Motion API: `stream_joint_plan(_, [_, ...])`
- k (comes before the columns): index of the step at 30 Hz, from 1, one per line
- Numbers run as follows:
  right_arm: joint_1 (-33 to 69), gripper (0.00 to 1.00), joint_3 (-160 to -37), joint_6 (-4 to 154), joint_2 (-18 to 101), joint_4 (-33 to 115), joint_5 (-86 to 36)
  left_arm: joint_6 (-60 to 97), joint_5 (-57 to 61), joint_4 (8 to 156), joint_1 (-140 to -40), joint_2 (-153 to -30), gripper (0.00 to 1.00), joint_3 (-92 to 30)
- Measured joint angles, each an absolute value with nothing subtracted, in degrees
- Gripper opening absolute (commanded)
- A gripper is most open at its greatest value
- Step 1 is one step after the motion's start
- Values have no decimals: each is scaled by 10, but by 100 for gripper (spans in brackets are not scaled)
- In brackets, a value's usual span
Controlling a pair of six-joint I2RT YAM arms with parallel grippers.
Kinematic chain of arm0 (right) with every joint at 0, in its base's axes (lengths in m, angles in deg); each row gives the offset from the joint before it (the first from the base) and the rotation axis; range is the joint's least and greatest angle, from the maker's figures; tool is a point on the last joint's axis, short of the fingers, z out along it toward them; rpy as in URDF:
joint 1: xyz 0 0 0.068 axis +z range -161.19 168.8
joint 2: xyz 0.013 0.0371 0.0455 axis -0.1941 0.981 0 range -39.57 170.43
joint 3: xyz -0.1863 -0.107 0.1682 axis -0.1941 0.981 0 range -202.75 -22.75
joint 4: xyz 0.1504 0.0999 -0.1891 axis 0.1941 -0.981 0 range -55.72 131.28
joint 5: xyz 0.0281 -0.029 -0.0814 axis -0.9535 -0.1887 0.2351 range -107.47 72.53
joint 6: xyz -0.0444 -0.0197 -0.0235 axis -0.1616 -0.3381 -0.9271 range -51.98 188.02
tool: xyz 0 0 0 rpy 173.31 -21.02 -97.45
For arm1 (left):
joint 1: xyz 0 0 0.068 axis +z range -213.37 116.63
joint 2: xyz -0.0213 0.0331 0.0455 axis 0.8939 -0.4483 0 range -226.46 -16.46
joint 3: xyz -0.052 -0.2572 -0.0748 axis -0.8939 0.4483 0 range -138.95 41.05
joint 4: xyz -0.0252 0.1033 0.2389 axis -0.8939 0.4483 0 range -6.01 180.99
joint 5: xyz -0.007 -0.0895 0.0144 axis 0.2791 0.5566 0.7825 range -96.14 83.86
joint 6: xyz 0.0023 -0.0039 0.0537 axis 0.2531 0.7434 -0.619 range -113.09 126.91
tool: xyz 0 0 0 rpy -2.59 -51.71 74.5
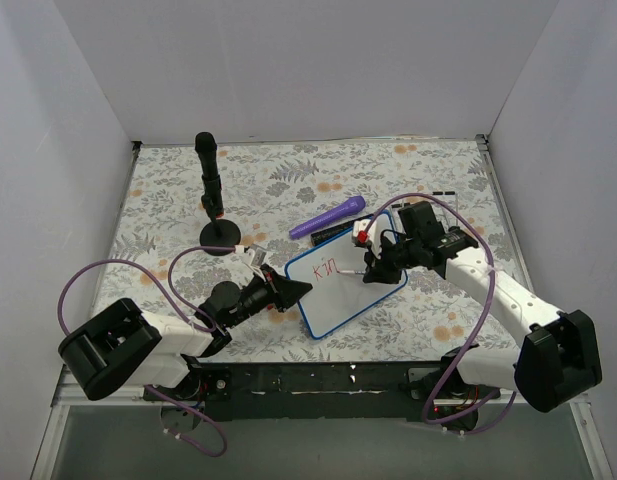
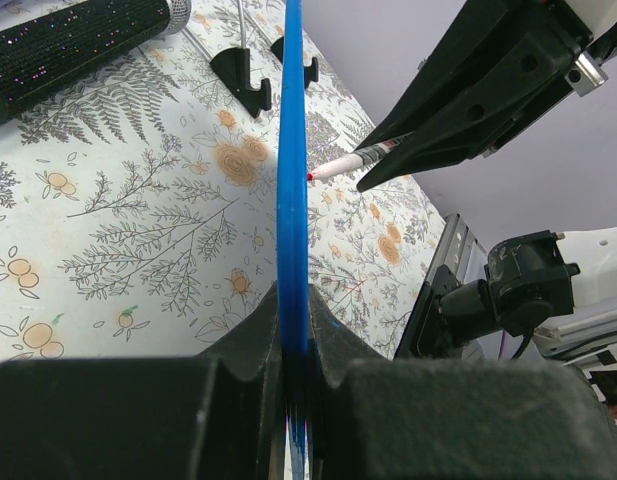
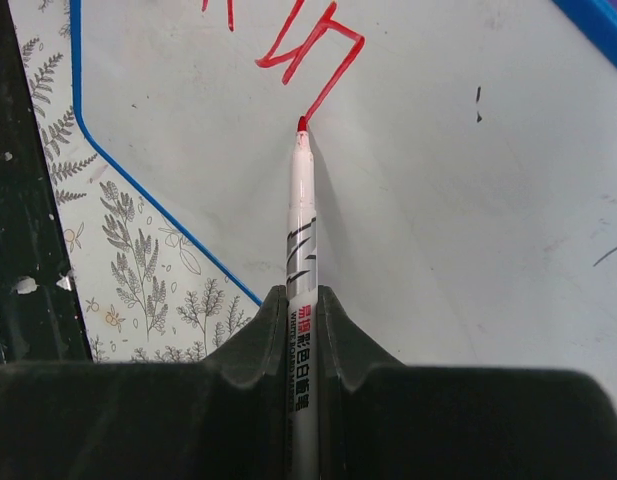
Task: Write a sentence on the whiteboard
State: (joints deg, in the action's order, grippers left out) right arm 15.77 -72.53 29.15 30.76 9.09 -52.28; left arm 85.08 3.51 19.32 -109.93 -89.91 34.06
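Writing: right tool [image 3: 302, 300] grips red marker [image 3: 301, 215], tip on whiteboard [image 1: 340, 302] mid-worktop [image 1: 168, 200].
Sentence [image 1: 325, 268]: three letters; blank board lies toward 2 o'clock, along its long axis.
Left tool [image 1: 296, 290]: clamps whiteboard's 8 o'clock edge.

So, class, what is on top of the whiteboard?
On the whiteboard: a few red strokes, with the marker tip at the last stroke's end. From above, the right gripper covers its right end, so anything there is hidden.

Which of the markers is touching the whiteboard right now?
The white-barrelled red marker clamped in the right gripper: its tip rests on the whiteboard. The purple marker lies on the mat, off the board.
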Motion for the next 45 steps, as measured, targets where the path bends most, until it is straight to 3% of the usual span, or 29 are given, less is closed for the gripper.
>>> stream_joint_plan(45, [76, 1, -753, 311, 265, 128, -589, 843, 46, 192, -1100, -898, 0, 341])
